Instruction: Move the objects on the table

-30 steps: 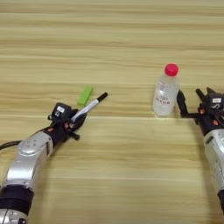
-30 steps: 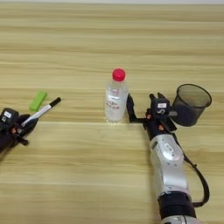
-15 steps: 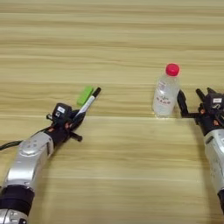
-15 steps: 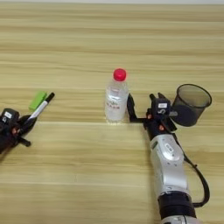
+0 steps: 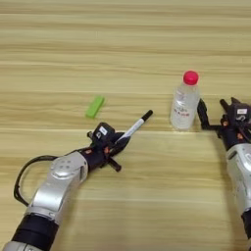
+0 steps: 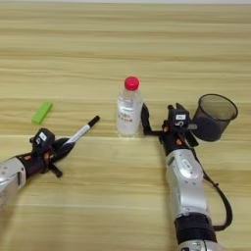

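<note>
My left gripper (image 5: 115,145) is shut on the lower end of the white marker (image 5: 133,128), whose black cap points up and to the right. Up and to the left of it, the small green block (image 5: 95,106) lies apart from the marker. The clear bottle (image 5: 185,105) with a red cap stands upright at centre right. Just right of the bottle, my right gripper (image 6: 158,118) is open, with one finger close to the bottle's side. Further right, behind that gripper, stands the dark see-through cup (image 6: 212,117).
The light wooden table (image 5: 122,44) stretches bare across the far half and along the near middle. My right forearm (image 6: 186,186) runs down to the near edge, and a black cable (image 5: 24,171) loops beside the left arm.
My left gripper has moved to the right with the white marker, carrying it away from the green block. The bottle, the cup and the right gripper have stayed in place.
</note>
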`<state>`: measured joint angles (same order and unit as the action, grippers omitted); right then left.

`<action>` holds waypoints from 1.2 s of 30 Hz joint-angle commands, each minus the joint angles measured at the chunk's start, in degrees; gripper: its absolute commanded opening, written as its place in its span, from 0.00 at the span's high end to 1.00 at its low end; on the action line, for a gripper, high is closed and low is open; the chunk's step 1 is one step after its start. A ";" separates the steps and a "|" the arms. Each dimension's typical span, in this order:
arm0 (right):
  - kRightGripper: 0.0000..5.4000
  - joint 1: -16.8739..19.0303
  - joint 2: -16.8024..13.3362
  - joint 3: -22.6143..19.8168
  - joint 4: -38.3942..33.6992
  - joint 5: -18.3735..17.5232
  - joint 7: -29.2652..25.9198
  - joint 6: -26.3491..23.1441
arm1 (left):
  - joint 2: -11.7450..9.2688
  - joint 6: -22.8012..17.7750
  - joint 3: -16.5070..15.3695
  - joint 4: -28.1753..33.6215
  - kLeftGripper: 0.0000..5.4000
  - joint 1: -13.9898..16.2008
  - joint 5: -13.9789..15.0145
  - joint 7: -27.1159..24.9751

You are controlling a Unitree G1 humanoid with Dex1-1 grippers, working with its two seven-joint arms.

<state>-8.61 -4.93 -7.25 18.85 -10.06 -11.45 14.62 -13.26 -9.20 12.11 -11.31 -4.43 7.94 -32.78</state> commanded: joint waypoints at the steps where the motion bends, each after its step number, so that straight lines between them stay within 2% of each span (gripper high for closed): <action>1: 0.00 -0.94 0.28 0.03 -0.01 0.12 0.33 -0.18 | 0.16 -3.70 1.75 -2.63 0.87 1.78 -1.34 -0.43; 5: 0.00 -0.93 0.27 0.02 -0.02 0.15 0.34 -0.13 | 0.14 -3.63 1.89 -2.62 0.87 1.71 -1.93 0.10; 6: 0.00 -0.92 0.26 0.02 -0.02 0.16 0.34 -0.11 | 0.11 -3.48 1.91 -2.63 0.80 1.69 -2.15 0.30; 12: 0.00 -0.82 0.19 -0.03 -0.10 0.16 0.34 -0.08 | 0.19 -2.00 1.19 -2.57 0.70 1.53 -2.88 2.04; 22: 0.00 -0.88 0.05 0.14 0.43 0.32 0.07 -0.15 | 1.15 0.45 -1.65 -1.21 0.53 0.93 -0.53 1.47; 28: 0.00 -0.90 -0.02 0.20 0.65 0.46 -0.08 -0.23 | 2.94 1.15 -6.49 0.69 0.41 -0.51 3.94 1.96; 36: 0.00 -0.93 -0.08 0.23 0.91 0.60 -0.21 -0.31 | 3.22 -1.06 -6.40 5.36 0.23 0.48 6.11 0.33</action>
<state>-8.67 -4.92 -7.17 19.04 -9.73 -11.62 14.62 -9.93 -8.98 5.67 -6.95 -4.33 13.68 -31.98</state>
